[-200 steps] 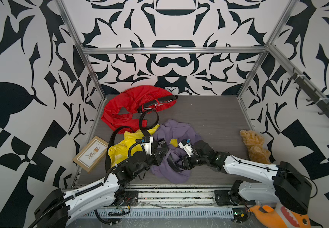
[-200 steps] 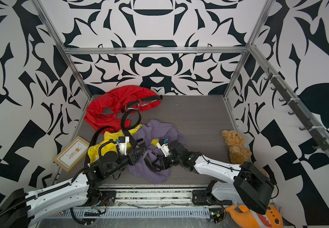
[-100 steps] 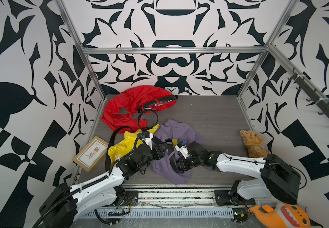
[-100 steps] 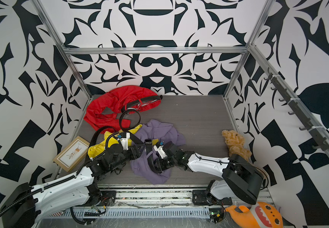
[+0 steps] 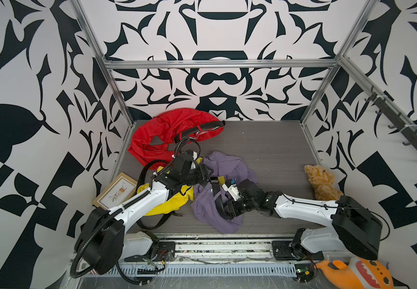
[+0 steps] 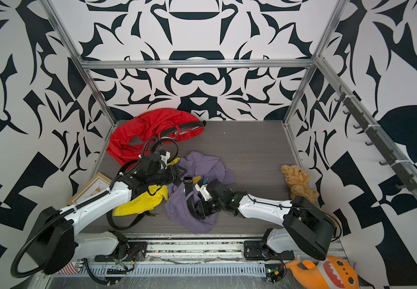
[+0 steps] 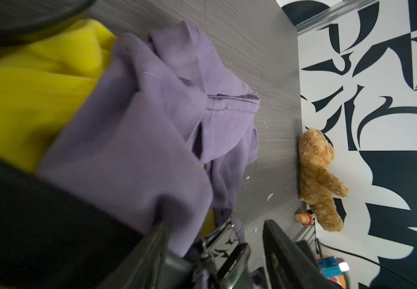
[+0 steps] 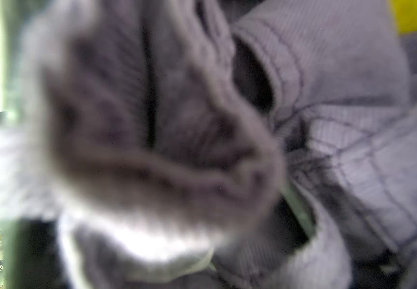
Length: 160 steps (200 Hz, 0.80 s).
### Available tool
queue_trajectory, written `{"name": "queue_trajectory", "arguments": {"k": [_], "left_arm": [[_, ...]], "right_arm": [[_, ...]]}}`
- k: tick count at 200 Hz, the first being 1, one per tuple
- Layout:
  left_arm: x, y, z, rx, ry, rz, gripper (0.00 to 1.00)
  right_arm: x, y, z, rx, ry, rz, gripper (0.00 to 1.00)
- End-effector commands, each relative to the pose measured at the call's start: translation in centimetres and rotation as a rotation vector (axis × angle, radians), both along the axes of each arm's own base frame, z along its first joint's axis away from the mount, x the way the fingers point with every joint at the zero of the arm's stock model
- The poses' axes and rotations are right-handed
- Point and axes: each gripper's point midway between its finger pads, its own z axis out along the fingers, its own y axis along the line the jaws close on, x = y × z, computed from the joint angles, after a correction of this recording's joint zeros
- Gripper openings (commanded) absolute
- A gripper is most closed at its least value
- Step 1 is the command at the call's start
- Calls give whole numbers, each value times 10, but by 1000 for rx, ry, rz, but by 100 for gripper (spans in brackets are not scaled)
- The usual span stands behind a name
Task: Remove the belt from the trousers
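Crumpled purple trousers lie mid-table in both top views. A black belt runs through them; its metal buckle lies on the cloth, and a long loop trails to the front left. My left gripper is open at the buckle. In the left wrist view the buckle sits between the spread fingers. My right gripper is buried in the trousers' near part, beside a belt loop. The right wrist view shows only bunched purple cloth, which hides the fingers.
A yellow garment lies under my left arm, and a red one with a dark strap at the back left. A picture frame leans at the left wall. A teddy bear sits by the right wall. An orange plush toy lies off the table's front.
My left gripper has opened and moved a little farther back, up to the buckle. The right gripper has hardly moved, and the purple cloth lies as before.
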Motion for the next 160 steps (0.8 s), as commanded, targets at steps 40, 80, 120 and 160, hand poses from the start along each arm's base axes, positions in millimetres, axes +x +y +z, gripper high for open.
{"name": "queue_trajectory", "arguments": {"k": [40,80,120,160], "left_arm": [[-32,-13,-10,-1,218,-130,63],[-46,-14,-17,54,313,-120,61],[-57,-29,-21,86,352,-139,60],[-76,-37,-47,132,437,-150,59]], "right_arm": [[-2,-2,11,7,-33,9,39],[-3,-3,12,5,-37,9,40],[-7,-6,10,0,-25,8,40],[-22,-22,2,-34,12,-10,39]]}}
